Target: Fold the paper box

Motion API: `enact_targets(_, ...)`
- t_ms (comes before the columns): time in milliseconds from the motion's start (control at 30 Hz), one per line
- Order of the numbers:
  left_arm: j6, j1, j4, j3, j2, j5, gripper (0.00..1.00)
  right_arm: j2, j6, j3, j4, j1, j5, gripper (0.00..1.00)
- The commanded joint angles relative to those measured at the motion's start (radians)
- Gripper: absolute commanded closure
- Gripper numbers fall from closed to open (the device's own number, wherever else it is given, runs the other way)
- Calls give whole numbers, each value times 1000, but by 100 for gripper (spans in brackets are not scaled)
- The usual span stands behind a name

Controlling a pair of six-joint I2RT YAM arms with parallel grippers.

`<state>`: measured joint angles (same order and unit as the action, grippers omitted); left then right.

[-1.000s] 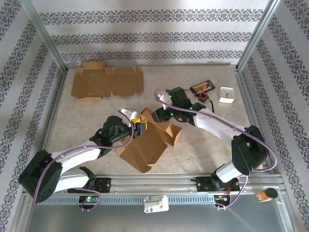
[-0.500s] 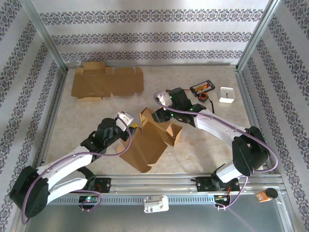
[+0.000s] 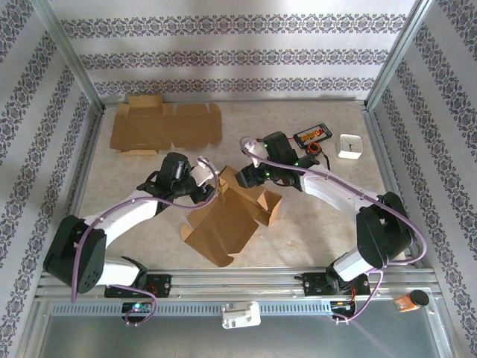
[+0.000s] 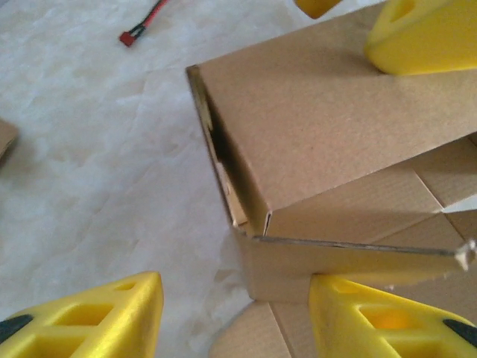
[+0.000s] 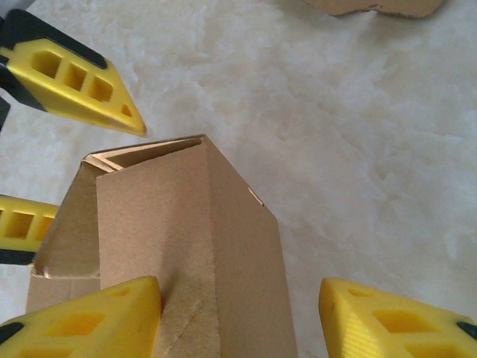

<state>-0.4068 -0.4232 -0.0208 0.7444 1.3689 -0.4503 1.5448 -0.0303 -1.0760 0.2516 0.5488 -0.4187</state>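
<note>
A partly folded brown paper box (image 3: 227,216) lies mid-table, its raised walls at the far end. My left gripper (image 3: 213,182) is at the box's back left corner. In the left wrist view it (image 4: 237,321) stands open around that corner of the box (image 4: 328,142), its right finger (image 4: 380,321) against the low wall. My right gripper (image 3: 243,177) comes in from the right. It (image 5: 238,321) is open astride the upright folded wall (image 5: 186,246), with its left finger (image 5: 89,317) touching the cardboard and the other one apart from it.
A flat cardboard blank (image 3: 164,125) lies at the back left. A phone-like device (image 3: 311,135), a coiled cable (image 3: 316,149) and a small white clock (image 3: 349,145) sit at the back right. Metal frame posts and patterned walls bound the table.
My left arm has shifted a little at the box's back left corner, and its jaws now straddle that corner. The right gripper has stayed at the raised wall.
</note>
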Motion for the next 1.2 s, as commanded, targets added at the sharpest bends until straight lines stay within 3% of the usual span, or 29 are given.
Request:
enact_targets(0, -110, 8, 90, 66, 61, -66, 47, 39, -11, 1, 113, -16, -52, 42)
enact_targets(333, -118, 8, 91, 150, 189, -146, 53, 87, -35, -33, 121, -33, -204, 41)
enact_targets(533, -120, 4, 91, 175, 226, -151, 65, 121, -85, -65, 120, -65, -318, 39)
enact_targets(667, -111, 2, 92, 191, 243, -157, 67, 136, -122, -90, 120, -72, -392, 38)
enact_targets(1000, -70, -2, 94, 205, 255, -70, 76, 94, -192, -107, 113, -98, -379, 32)
enact_targets(1167, -30, -8, 112, 241, 284, -84, 69, 70, -175, -86, 107, -92, -377, 32)
